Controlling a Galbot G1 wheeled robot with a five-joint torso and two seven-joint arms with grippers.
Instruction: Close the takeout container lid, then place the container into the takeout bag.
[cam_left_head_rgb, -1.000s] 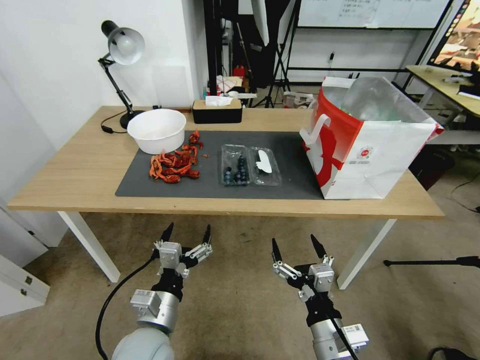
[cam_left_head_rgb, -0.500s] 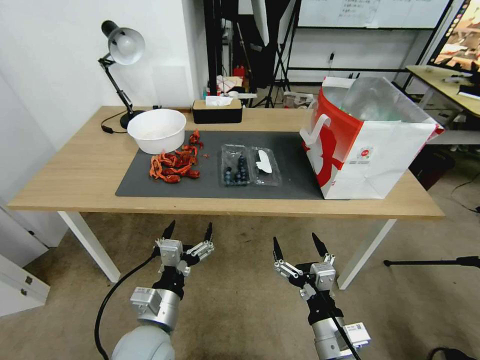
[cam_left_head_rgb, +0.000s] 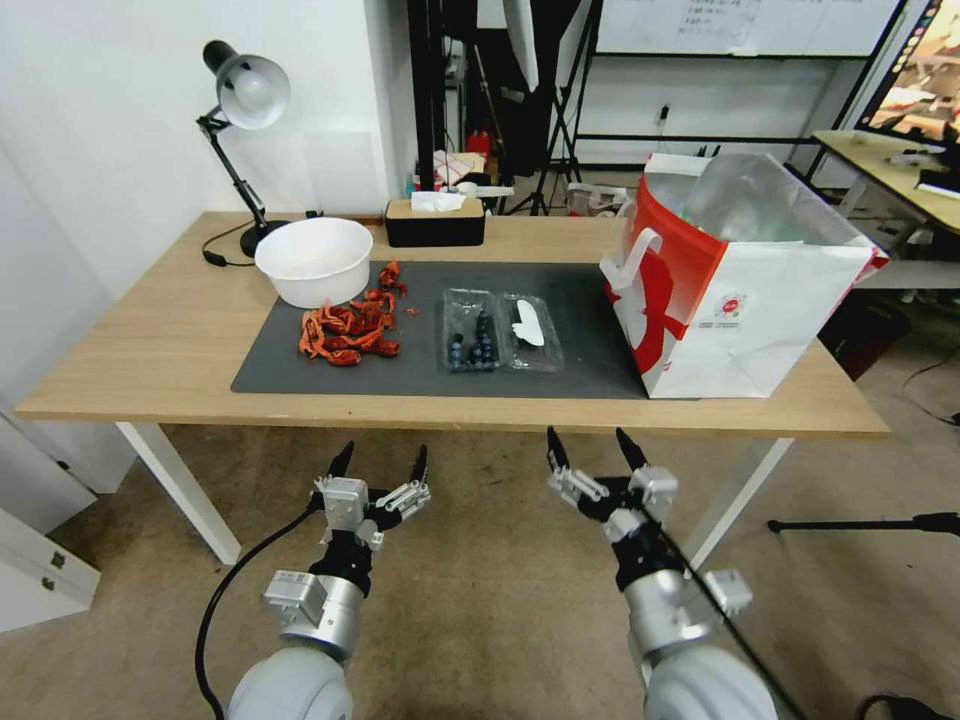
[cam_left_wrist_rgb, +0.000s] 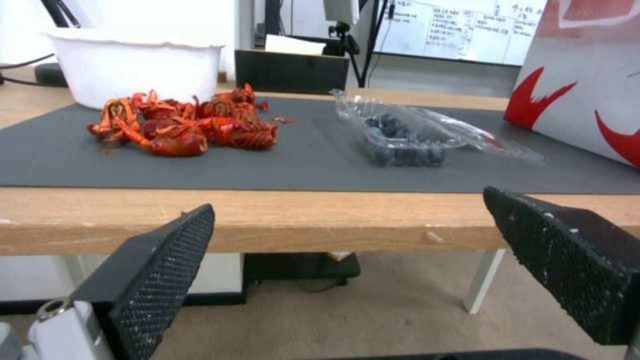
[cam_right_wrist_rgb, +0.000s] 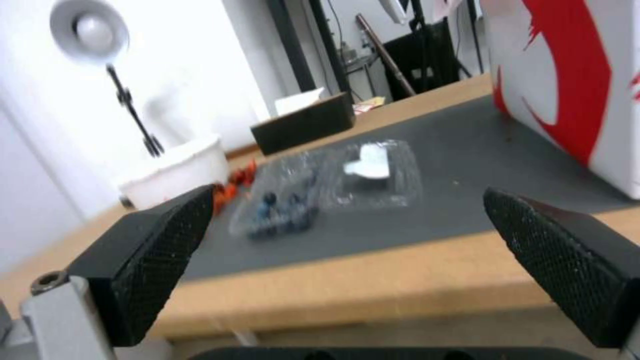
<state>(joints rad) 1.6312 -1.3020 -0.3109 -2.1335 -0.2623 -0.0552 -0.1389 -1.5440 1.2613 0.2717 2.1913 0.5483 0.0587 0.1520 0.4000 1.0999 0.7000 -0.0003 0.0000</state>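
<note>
Wooden table (cam_left_head_rgb: 150, 350) up ahead of both claws, dark mat (cam_left_head_rgb: 420, 375) across its middle. Big red-and-white bag (cam_left_head_rgb: 740, 290) standing upright on the table, ahead of the right claw (cam_left_head_rgb: 590, 450) and off to its right, mouth open, silvery lining showing. White bowl (cam_left_head_rgb: 314, 260) farther ahead and left of the left claw (cam_left_head_rgb: 380, 462), with a pile of red crayfish (cam_left_head_rgb: 345, 325) just beside it on the mat. Black tissue box (cam_left_head_rgb: 434, 222) way at the back, past everything else. Clear container (cam_left_head_rgb: 497, 331) lying flat on the mat, straight ahead between the two claws, left of the bag and well apart from it, wide open. Blueberries (cam_left_head_rgb: 472, 345) sitting in the half on the crayfish side, lid (cam_left_head_rgb: 530, 330) folded out flat toward the bag with its white label facing up. Both claws hanging in front of the table edge, a little higher than the table top, not touching anything. Left one spread open, empty, tips pointing toward the table. Right one also spread wide, empty, sitting a bit closer to the table edge than the left.
</note>
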